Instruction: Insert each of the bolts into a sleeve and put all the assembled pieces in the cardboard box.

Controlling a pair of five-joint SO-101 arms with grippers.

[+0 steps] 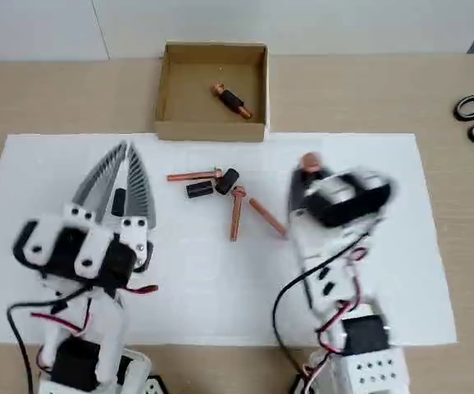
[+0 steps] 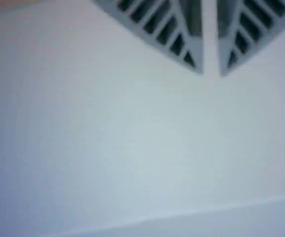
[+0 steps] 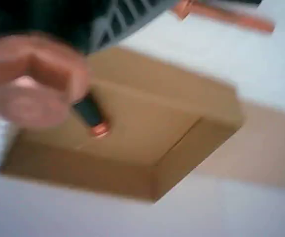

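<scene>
Bolt (image 3: 34, 84) clamped in R gripper (image 1: 309, 171), just off cardboard box (image 1: 212, 130) front-right corner.

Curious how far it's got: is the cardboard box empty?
Not empty: one assembled piece, a copper bolt in a black sleeve, lies inside the cardboard box.

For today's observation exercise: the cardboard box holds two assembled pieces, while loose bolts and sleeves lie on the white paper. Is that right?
Not quite. The high view shows the cardboard box holding one assembled piece, not two. Loose bolts and sleeves do lie on the white paper.
</scene>
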